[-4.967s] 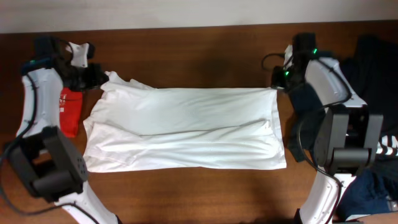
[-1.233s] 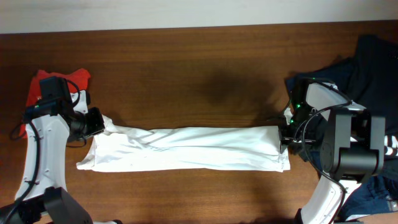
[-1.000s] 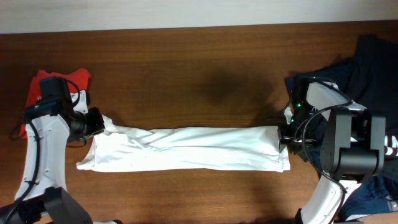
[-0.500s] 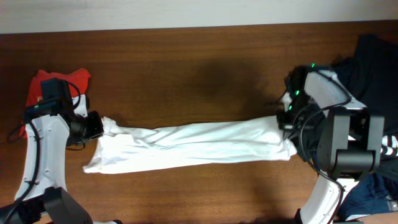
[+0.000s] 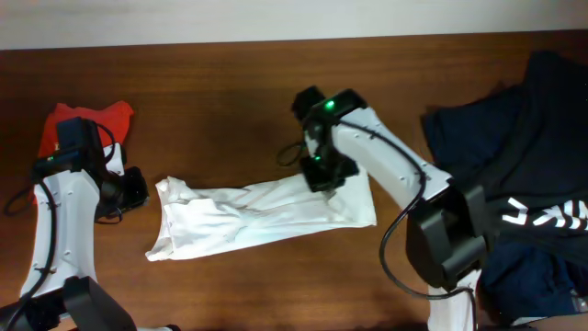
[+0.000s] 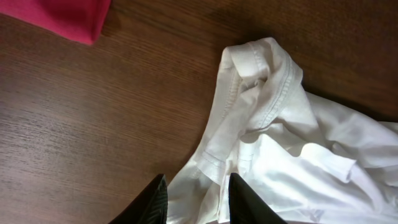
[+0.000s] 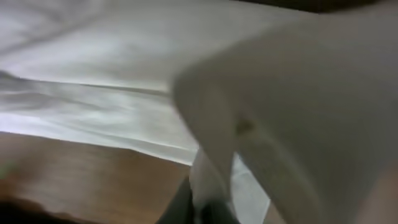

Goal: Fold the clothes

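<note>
Our white tee [image 5: 248, 210], a rumpled strip, right end pinched in the right gripper [image 5: 322, 173]; left gripper [image 6: 195, 182], jaws spread.

Table [image 5: 230, 92]: dark brown wood, grain running 9 to 3 o'clock, filling most of the overhead view.
Beyond: pale strip [image 5: 184, 18] along the 12 o'clock edge (wall or floor, unclear).
Light: soft, even across the wood.

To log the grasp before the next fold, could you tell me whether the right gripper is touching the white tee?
Touching. The right wrist view shows the white tee pinched in the right gripper, fabric draping over it.
</note>
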Robot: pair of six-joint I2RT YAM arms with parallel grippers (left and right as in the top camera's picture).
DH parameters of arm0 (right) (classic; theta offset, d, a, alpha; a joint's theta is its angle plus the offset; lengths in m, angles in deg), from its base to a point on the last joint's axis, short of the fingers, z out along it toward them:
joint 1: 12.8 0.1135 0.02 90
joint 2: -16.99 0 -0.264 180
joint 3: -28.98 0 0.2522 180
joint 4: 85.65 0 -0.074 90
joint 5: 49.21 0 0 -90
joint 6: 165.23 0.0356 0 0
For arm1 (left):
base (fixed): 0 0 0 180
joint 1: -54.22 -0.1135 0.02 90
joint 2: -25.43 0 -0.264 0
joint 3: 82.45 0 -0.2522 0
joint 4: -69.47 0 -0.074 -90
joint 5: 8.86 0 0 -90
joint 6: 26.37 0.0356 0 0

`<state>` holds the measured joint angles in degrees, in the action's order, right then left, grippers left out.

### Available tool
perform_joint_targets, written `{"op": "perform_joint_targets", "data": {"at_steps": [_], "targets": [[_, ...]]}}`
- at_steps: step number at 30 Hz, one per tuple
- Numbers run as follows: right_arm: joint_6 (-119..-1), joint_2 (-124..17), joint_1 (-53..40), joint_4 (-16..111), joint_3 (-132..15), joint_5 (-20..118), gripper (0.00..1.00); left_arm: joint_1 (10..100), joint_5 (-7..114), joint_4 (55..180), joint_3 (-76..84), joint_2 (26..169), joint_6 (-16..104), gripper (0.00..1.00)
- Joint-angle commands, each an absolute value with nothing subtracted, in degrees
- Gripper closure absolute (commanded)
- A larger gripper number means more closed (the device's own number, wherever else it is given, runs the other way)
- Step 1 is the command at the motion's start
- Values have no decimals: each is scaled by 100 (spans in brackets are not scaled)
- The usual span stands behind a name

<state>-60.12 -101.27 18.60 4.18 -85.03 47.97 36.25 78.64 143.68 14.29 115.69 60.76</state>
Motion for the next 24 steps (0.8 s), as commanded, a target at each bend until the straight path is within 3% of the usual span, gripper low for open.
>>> {"op": "perform_joint_targets", "data": {"at_steps": [1,21,22,23,24], "targets": [[-5622,-10121,2376,694,-8610,4837,96,3605,7901,14374,1431,11536,5993,68],[-5629,-10267,3296,1210,-8603,5075,93,3605,7840,14374,1431,11536,5995,68],[-5631,-10267,3333,1247,-8603,5075,68,3605,7840,14372,1431,11536,5995,68],[-5633,-10267,3338,1249,-8603,5075,50,3605,7840,14374,1431,11536,5995,68],[-5692,-10267,3338,1249,-8603,5073,47,3605,7840,14374,1431,11536,5995,68]]}}
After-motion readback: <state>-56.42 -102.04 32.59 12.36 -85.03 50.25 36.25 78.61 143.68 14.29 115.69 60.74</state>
